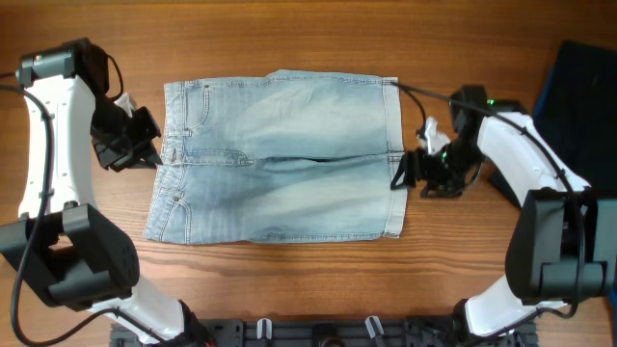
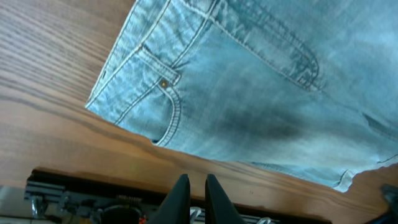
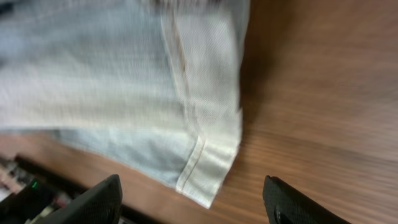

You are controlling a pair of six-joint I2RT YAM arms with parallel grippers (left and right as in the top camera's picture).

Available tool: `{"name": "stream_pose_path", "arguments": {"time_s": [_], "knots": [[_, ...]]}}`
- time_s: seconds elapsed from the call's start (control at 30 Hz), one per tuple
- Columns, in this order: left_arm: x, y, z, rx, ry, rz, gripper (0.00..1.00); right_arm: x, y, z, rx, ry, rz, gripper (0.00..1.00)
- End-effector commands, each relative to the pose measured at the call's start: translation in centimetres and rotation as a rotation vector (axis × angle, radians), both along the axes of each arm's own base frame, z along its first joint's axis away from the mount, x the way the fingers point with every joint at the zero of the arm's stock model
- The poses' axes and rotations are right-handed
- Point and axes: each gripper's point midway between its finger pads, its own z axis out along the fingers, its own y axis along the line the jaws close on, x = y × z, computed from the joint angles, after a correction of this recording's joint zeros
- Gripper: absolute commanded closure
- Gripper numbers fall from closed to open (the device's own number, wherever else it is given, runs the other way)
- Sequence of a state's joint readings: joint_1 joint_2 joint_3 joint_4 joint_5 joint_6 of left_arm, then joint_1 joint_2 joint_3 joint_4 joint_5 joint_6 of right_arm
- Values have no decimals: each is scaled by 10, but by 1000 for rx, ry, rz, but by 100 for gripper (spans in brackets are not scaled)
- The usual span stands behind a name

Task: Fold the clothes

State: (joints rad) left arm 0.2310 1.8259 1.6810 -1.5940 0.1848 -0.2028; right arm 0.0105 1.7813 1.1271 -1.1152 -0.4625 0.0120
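The light blue denim shorts (image 1: pixel 280 159) lie flat on the middle of the wooden table, waistband to the left and leg hems to the right. My left gripper (image 1: pixel 149 152) sits just off the waistband's left edge. In the left wrist view its fingers (image 2: pixel 193 182) are shut and empty above the table's front edge, with the shorts' pocket and waistband (image 2: pixel 249 81) beyond them. My right gripper (image 1: pixel 399 179) is at the leg hems. In the right wrist view its fingers (image 3: pixel 193 190) are wide open on either side of the near hem corner (image 3: pixel 208 168), not touching it.
A dark navy cloth (image 1: pixel 581 82) lies at the table's far right edge, behind my right arm. A black rail (image 1: pixel 318 333) runs along the front edge of the table. Bare wood (image 1: pixel 289 39) surrounds the shorts.
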Motion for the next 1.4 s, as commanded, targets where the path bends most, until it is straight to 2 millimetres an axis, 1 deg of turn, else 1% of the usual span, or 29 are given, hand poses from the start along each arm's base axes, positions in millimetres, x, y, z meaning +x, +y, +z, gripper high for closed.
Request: {"name": "stream_pose_path", "arguments": {"time_s": [0.0, 0.03, 0.07, 0.1, 0.17, 0.23, 0.27, 0.33, 0.4, 0.43, 0.5, 0.53, 0.6, 0.63, 0.67, 0.73, 0.77, 0.8, 0.83, 1.0, 1.03, 1.1, 1.17, 1.23, 1.33, 1.37], "knots": [[-14, -3, 30, 17, -82, -11, 89, -38, 12, -1, 84, 50, 13, 27], [-18, -4, 41, 30, -125, -11, 86, -51, 12, -7, 81, 84, -2, 27], [-20, -4, 48, 40, -153, -12, 83, -63, 13, -14, 81, 110, -17, 28], [-23, -3, 57, 54, -187, -11, 81, -68, 14, -19, 91, 111, -20, 29], [-27, -3, 68, 72, -230, -11, 73, -75, 15, -29, 92, 117, -46, 29], [-30, -4, 74, 77, -251, -12, 71, -72, 24, -34, 152, 81, -63, 32], [-30, -4, 74, 78, -254, -12, 71, -66, 29, -34, 190, 55, -75, 38], [-29, -3, 72, 78, -253, -12, 71, -52, 37, -32, 253, -13, -78, 53], [-28, -3, 67, 77, -251, -12, 73, -44, 41, -30, 284, -51, -76, 64], [-28, -3, 65, 76, -247, -11, 74, -43, 42, -29, 290, -58, -75, 67], [-29, -4, 58, 73, -232, -8, 74, -44, 41, -30, 284, -51, -75, 88], [-30, -4, 52, 71, -223, -8, 75, -47, 38, -30, 257, -31, -77, 95], [-29, -4, 44, 69, -219, -10, 73, -50, 24, -27, 160, -2, -73, 96], [-28, -4, 37, 67, -213, -11, 73, -50, 11, -22, 60, 17, -80, 96], [-30, -6, 23, 63, -197, -16, 72, -49, -16, -8, -121, 24, -93, 96], [-32, -11, 5, 56, -174, -30, 71, -45, -45, 15, -296, 0, -117, 96], [-34, -14, -3, 52, -161, -31, 71, -44, -50, 25, -327, -20, -115, 96], [-37, -19, -15, 46, -145, -32, 70, -42, -51, 34, -331, -46, -120, 96], [-39, -26, -26, 32, -137, -50, 69, -42, -49, 38, -322, -57, -131, 96], [-47, -51, -74, 32, -118, -99, 66, -38, -49, 38, -323, -69, -146, 96], [-50, -50, -85, 62, -113, -90, 66, -37, -49, 37, -323, -72, -146, 96], [-53, -39, -104, 151, -110, -54, 66, -35, -49, 37, -323, -80, -147, 96], [-53, -33, -116, 187, -127, -49, 67, -34, -49, 37, -322, -84, -147, 96], [-40, -33, -125, 190, -192, -43, 67, -33, -49, 37, -322, -88, -149, 96], [-7, -32, -121, 196, -330, -20, 71, -31, -49, 37, -321, -97, -149, 96], [0, -32, -121, 197, -358, -17, 73, -31, -49, 37, -321, -98, -149, 96]]}}
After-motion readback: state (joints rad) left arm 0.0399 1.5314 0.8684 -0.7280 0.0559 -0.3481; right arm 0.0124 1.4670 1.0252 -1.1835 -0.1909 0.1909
